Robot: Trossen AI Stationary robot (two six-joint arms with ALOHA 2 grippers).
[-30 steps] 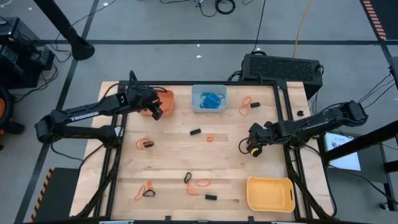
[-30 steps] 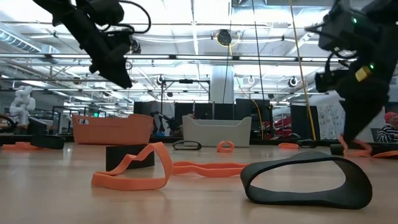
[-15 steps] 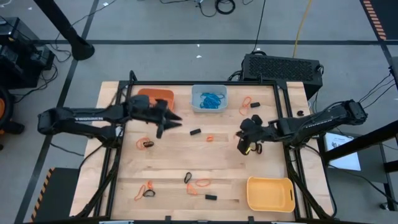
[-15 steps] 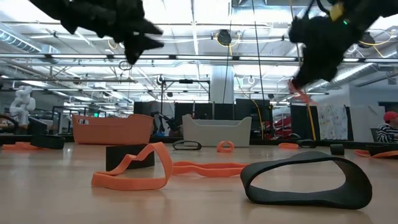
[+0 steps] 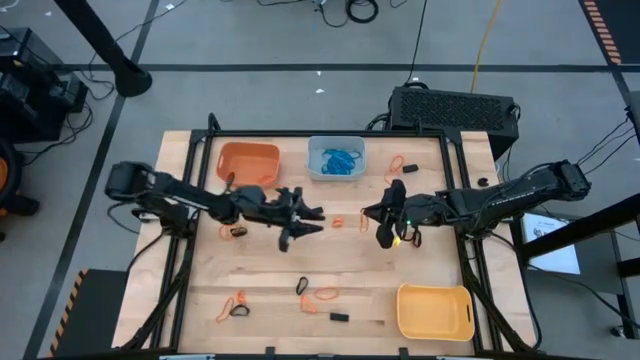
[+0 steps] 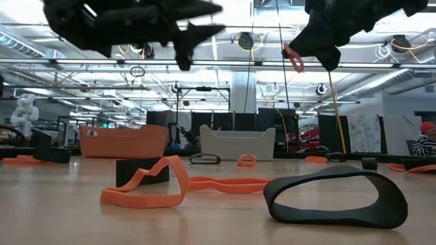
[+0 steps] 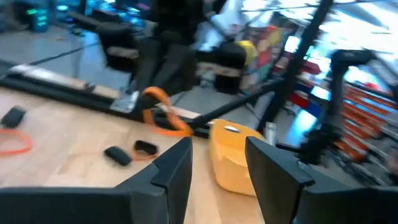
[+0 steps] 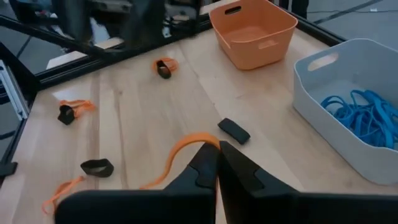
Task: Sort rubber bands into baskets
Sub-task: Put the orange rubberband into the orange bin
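My right gripper (image 5: 380, 215) hangs above the middle of the table, shut on an orange rubber band (image 8: 177, 155), which also shows in the low view (image 6: 294, 58). My left gripper (image 5: 312, 220) is open and empty, up in the air left of it; its fingers stand apart in its wrist view (image 7: 217, 168). The orange basket (image 5: 248, 160) and the blue-grey basket (image 5: 316, 160), which holds blue bands (image 5: 340, 159), stand at the far edge. The yellow basket (image 5: 435, 312) stands at the near right. Several orange and black bands lie loose on the wood. My right gripper pinches one end of the orange band's loop (image 8: 198, 142) between its two shut fingertips. The fingers slant down toward the table's left. The band curves away below the fingertips, slack and lifted clear of the table.
Loose bands lie at the middle (image 5: 337, 222), at the left (image 5: 237, 231), at the near edge (image 5: 322, 296) and at the far right (image 5: 395, 170). A black frame rail (image 5: 455, 230) runs along the table's right side. The two grippers are close together over the table's middle.
My left gripper has swung from over the orange basket toward the table's middle and right, staying high. My right gripper has risen from the table and gone a little toward the left and far edge, carrying the orange band up clear of the wood.
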